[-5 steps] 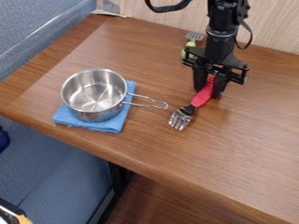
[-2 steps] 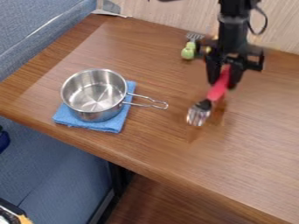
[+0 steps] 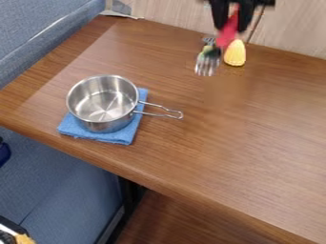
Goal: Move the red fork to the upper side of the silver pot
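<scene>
With the pincer (image 3: 231,25) closed on the red handle (image 3: 227,35) at upper right of the frame, best to grip the fork (image 3: 218,47) there, being probably light, stiff and slick-tined.

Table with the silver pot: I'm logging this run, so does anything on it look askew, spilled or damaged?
Nothing stands out: the silver pot sits upright on the blue cloth, and no spill or damage shows on the table.
</scene>
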`<state>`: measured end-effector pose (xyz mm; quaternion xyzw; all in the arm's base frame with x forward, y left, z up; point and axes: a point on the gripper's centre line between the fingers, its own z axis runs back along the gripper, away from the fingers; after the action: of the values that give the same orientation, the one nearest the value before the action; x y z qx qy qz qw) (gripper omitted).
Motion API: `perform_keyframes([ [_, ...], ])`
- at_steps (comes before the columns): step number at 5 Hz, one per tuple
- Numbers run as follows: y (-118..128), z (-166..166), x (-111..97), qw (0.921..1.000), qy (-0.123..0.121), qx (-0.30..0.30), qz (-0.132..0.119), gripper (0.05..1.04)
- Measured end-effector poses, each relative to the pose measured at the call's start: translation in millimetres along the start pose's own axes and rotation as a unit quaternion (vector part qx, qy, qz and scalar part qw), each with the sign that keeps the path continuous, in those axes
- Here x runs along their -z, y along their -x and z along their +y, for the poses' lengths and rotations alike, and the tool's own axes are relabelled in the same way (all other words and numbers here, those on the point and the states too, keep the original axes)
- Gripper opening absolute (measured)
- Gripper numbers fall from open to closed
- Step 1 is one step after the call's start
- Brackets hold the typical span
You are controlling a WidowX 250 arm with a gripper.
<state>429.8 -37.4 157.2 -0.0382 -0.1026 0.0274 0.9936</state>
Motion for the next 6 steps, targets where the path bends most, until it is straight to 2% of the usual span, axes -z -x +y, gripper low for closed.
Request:
perform_keyframes([
  [1,-22.5,39.6,-6.9,0.9994,-0.023,-0.026,-0.003,0.408],
  [2,-39.1,73.4,9.0,0.9978,-0.040,-0.053,0.005,0.408],
  [3,-45.4,93.5,29.8,0.9958,-0.058,-0.068,0.022,0.408],
  [4,-47.3,101.7,52.6,0.9957,-0.061,-0.063,0.030,0.408],
  [5,-47.3,106.9,65.2,0.9960,-0.062,-0.057,0.031,0.408],
  [6,-35.8,111.8,88.6,0.9950,-0.070,-0.050,0.051,0.408],
])
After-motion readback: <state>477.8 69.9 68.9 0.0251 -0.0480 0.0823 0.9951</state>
